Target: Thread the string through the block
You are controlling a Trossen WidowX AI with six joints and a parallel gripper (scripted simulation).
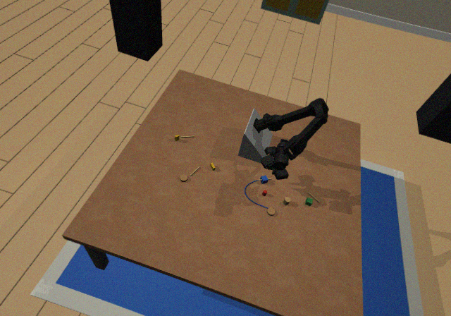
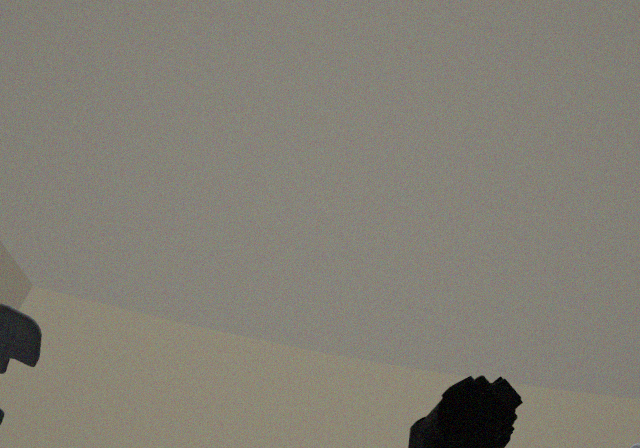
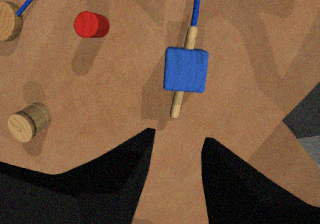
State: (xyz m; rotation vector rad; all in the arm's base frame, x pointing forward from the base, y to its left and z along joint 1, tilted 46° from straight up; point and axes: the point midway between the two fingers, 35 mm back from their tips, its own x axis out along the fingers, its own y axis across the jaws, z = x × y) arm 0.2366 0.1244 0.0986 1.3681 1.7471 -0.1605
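The blue block (image 1: 263, 179) (image 3: 186, 70) sits on the table. The thin wooden stick (image 1: 270, 178) (image 3: 175, 106) lies through its hole and shows at both sides. The blue string (image 1: 245, 188) (image 3: 196, 4) joins the stick's far end in the wrist view, outside the block, and curves round to the round wooden button (image 1: 271, 211) (image 3: 7, 21). My gripper (image 1: 273, 168) (image 3: 179, 140) is partly open with nothing between its fingers. It is above the table, close to the stick's free tip in the wrist view, and apart from stick and block. The exterior view shows no table.
A red cylinder (image 1: 264, 192) (image 3: 87, 24), a wooden cylinder (image 1: 287, 200) (image 3: 22, 126), a green cube (image 1: 309, 201) and a loose stick (image 1: 313, 197) are nearby. A yellow piece (image 1: 212, 166), another button (image 1: 184, 178) and a yellow cube (image 1: 177, 137) lie farther left. A grey wedge (image 1: 250, 147) stands by the arm.
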